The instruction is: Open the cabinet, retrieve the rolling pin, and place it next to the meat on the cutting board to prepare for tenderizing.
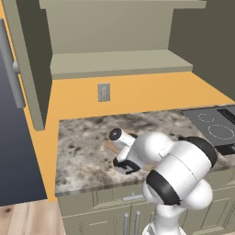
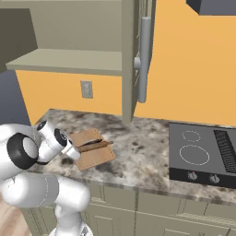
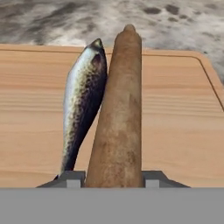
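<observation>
The rolling pin [image 3: 120,109] lies lengthwise on the cutting board [image 3: 175,109], its side touching the meat [image 3: 83,100], a dark speckled fish on its left. My gripper [image 3: 113,179] is low over the board's near edge, a fingertip against each side of the pin's near end, shut on it. From the right base, the rolling pin [image 2: 96,145] lies across the cutting board [image 2: 94,156] just ahead of my hand. The cabinet [image 1: 119,62] above stands open, its shelf bare.
The speckled stone counter [image 1: 82,156] carries the board. A black cooktop [image 2: 203,152] sits at the right. The open cabinet door [image 1: 27,59] with its long bar handle [image 1: 11,64] hangs over the counter's left end. A wall outlet [image 1: 103,92] is on the orange wall.
</observation>
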